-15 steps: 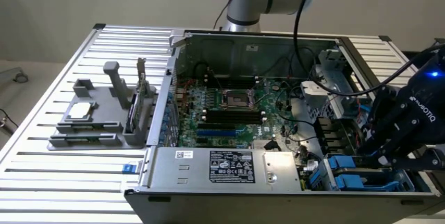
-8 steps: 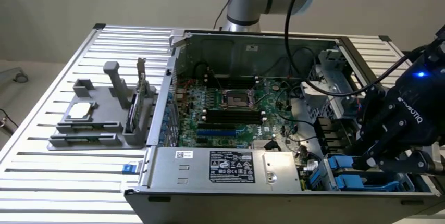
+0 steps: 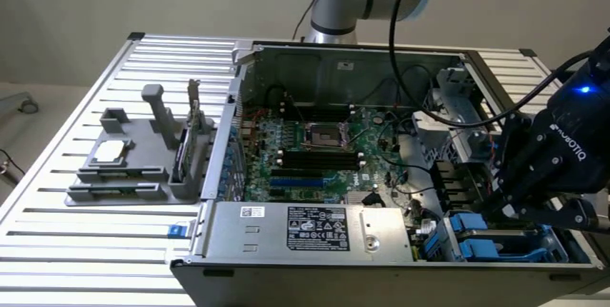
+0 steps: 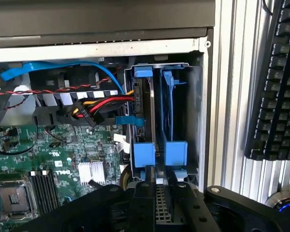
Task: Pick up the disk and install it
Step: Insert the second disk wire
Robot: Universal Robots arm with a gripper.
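hovering over the blue drive bay (image 3: 501,239) at the near corner of the open computer case (image 3: 343,57) on the exterior view's right, the pincer (image 4: 157,191) stands just above a blue-framed carrier. whether its fingers pinch anything cannot be told; the disk (image 4: 146,116) appears seated upright in the bay with cables (image 4: 104,104) plugged into it, so installation seems nearly done. motherboard (image 3: 319,153), power supply box (image 3: 305,230) and a keyboard (image 4: 278,82) on the worktop (image 3: 57,243) crowd the surroundings.
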